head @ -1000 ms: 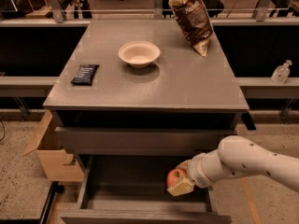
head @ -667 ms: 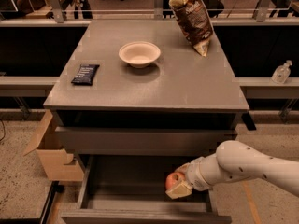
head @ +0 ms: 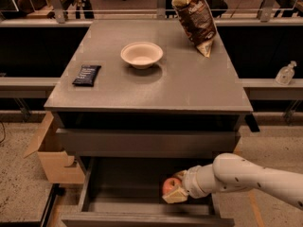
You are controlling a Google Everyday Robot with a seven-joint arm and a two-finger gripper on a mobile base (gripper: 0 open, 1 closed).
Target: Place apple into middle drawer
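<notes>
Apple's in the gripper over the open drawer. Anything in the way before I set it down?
Nothing visible. The gripper is shut on the apple inside the open middle drawer, toward its right side. The drawer floor that shows around it is bare.

Warm, dim light is cast from above. A soft shadow is thrown beside the bowl [head: 141, 54]. The middle drawer [head: 124, 184] is left in shade, where the gripper [head: 174, 194] is closed around the apple [head: 168, 185].
</notes>
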